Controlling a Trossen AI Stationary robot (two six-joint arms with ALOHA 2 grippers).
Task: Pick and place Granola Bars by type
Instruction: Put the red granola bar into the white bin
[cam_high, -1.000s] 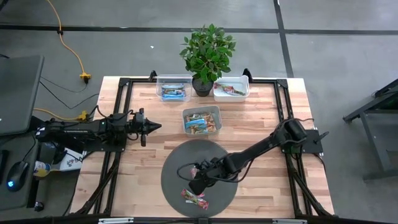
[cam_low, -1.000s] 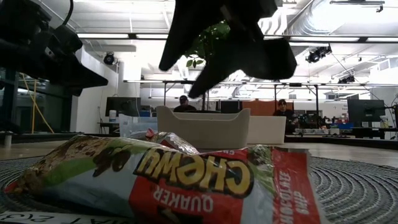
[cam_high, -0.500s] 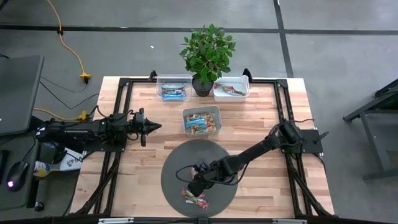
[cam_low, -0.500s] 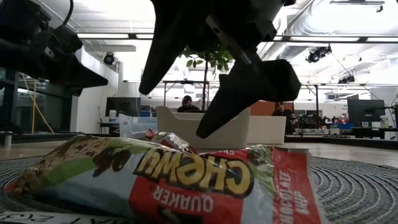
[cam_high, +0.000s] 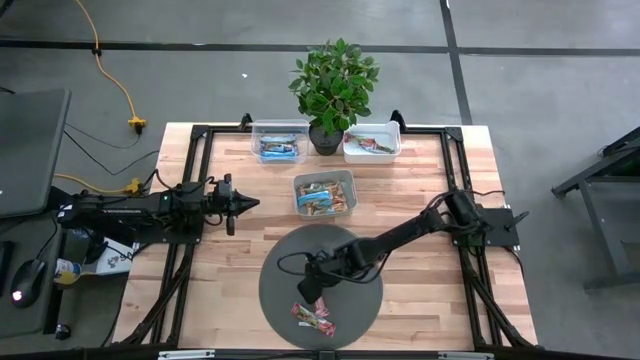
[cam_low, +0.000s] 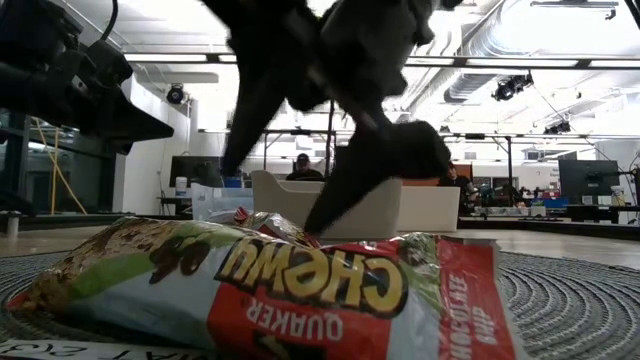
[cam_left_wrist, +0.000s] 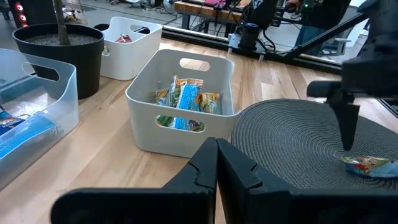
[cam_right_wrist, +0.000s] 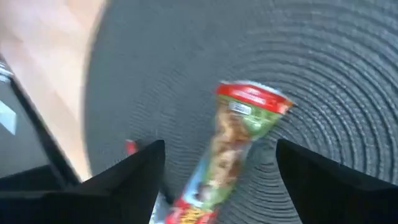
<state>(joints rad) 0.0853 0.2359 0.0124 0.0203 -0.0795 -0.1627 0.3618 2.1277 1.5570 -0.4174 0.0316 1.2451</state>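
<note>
A red, green and white granola bar (cam_high: 312, 317) lies flat on the round dark mat (cam_high: 345, 250), near the mat's near edge. It fills the front of the low view (cam_low: 260, 285). A second red-wrapped bar (cam_low: 272, 226) lies just behind it. My right gripper (cam_high: 306, 289) is open and hovers over these bars, fingers pointing down. In the right wrist view (cam_right_wrist: 219, 152) the bar (cam_right_wrist: 239, 124) lies between the two fingers on the mat. My left gripper (cam_high: 247, 203) is shut and empty, waiting above the table's left side.
A white bin (cam_high: 325, 191) with mixed bars stands just beyond the mat. A clear bin (cam_high: 279, 143) with blue bars and a white bin (cam_high: 372, 142) with red bars stand at the far edge, either side of a potted plant (cam_high: 333, 85). People sit far behind the table.
My right gripper has come down toward the bars on the mat and shifted a little toward the table's left edge, turning as it went. Its fingers have opened wider. The bars have not moved.
</note>
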